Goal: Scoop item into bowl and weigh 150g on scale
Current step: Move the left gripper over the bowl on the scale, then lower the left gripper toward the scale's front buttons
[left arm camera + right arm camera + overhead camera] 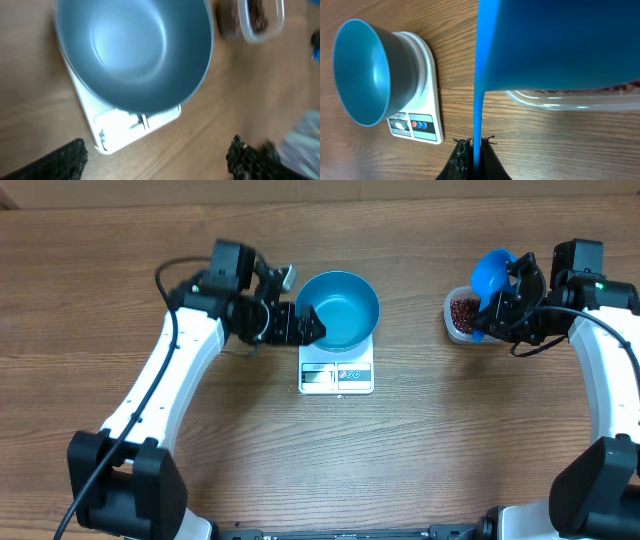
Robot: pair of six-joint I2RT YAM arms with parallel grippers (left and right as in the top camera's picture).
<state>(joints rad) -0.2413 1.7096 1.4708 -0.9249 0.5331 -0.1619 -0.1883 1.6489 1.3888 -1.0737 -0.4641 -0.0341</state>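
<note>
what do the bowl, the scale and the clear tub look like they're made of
Bowl: metal or hard plastic, hard to say which, with a glossy blue finish; soft highlights spread over its smooth inside.
Scale: white plastic by the look, smooth and slightly shiny, with rounded moulded corners.
Tub: most likely clear plastic; its thin wall is see-through and carries bright glints.

Ahead of the left gripper [157, 147] the bowl [135, 50] is smooth and glossy inside, with light pooling on its blue wall. The scale [125, 127] under it looks like smooth white plastic. That gripper's fingers [60, 162] are black, with a rough, knobbly face. The scoop [560, 45] in the right gripper [476, 147] is smooth blue plastic. Just beyond it is the tub [570, 100] — clear, shiny plastic holding grainy beans [463, 310]. The table [420, 460] is matt brown wood grain.
</note>
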